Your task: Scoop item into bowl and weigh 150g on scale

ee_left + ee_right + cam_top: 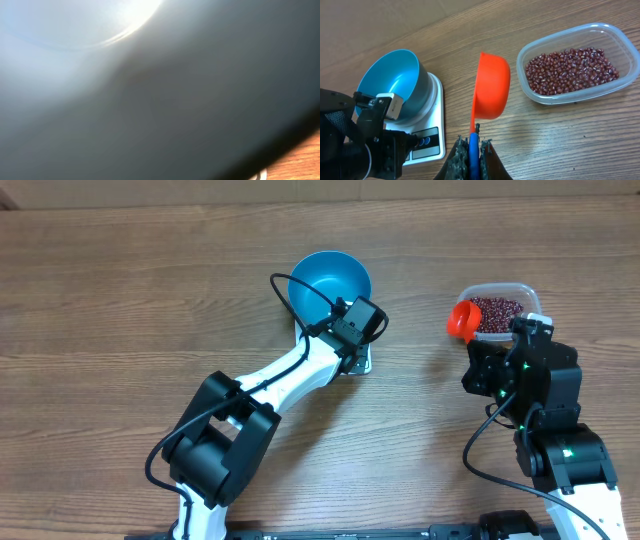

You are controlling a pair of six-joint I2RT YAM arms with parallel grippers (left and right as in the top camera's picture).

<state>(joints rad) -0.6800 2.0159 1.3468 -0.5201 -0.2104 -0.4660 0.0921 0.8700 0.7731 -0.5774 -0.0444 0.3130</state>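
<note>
right wrist, right jaws clamp smooth orange scoop (492,87), left jaws closed, round bowl (387,75)

The bowl (330,278) is round, deep and blue with smooth sides. It stands upright on the scale (436,102), and its inside looks empty. The scale is small, flat, white and rectangular. The bowl covers most of its top, and a dark display and blue buttons run along its near edge. The beans (570,70) are tiny, oval and dark red-brown. They lie loose in a clear tub (622,40), well apart from the bowl.
</note>
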